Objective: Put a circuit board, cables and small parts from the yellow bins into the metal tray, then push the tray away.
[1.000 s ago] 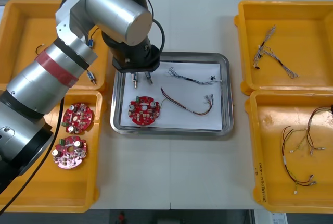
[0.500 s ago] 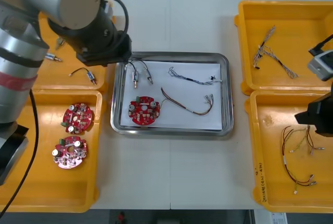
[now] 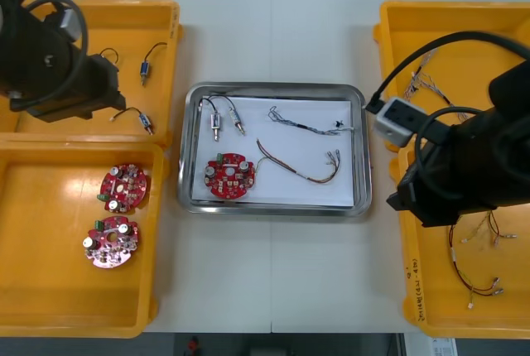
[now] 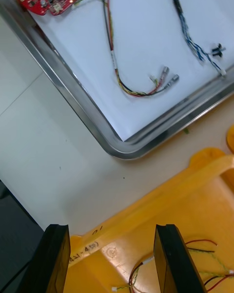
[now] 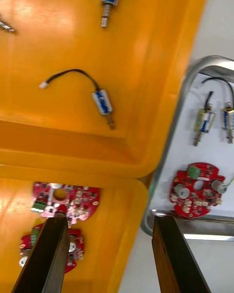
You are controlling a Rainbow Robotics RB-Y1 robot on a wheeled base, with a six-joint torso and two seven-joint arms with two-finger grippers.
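Observation:
The metal tray (image 3: 361, 153), white inside, holds a red circuit board (image 3: 229, 176), two small metal parts (image 3: 224, 121), a blue and white cable (image 3: 305, 124) and a red and yellow cable (image 3: 300, 167). My left arm (image 3: 50, 70) hangs over the back left yellow bin (image 3: 170, 21). The left gripper (image 5: 109, 224) is open and holds nothing, above the rim between the two left bins. My right arm (image 3: 468, 165) is over the right bins. The right gripper (image 4: 111, 232) is open above the front right bin's rim (image 4: 161, 193), just off the tray's corner (image 4: 119, 149).
Four small metal parts (image 3: 142, 117) lie in the back left bin and two circuit boards (image 3: 122, 184) in the front left bin. The back right bin (image 3: 389, 66) holds a cable (image 3: 431, 83), and the front right bin holds red and yellow cables (image 3: 476, 277).
My left arm let go of the small metal parts in the tray and drew back left over the back left bin. My right arm came in from the right toward the tray.

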